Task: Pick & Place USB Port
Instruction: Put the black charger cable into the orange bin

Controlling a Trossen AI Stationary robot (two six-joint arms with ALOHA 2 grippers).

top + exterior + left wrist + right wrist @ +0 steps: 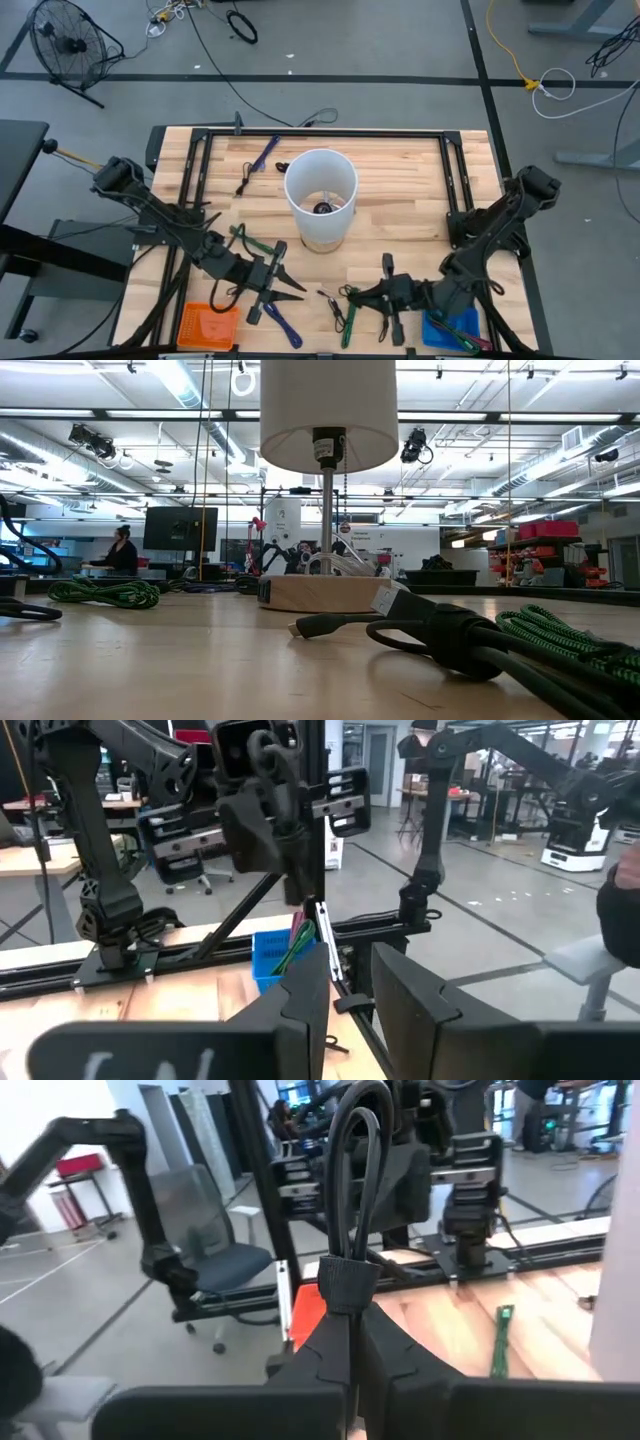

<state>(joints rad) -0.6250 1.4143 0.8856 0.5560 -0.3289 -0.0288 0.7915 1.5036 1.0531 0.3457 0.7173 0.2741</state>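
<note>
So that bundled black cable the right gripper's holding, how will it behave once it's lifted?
The black cable will probably flop: its loops already arch loosely above the strap. The strap should keep it bundled. Pinched in the right gripper, it looks light but may swing.

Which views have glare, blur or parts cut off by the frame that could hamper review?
Low view: the ceiling strip lights glare, the near cable bundle is soft, and the lamp shade is cut off at the top. Left wrist view: the left gripper fingers loom blurred in the foreground. Right wrist view: the right gripper shut on a looped black cable blocks the middle. High view: evenly lit.
</note>
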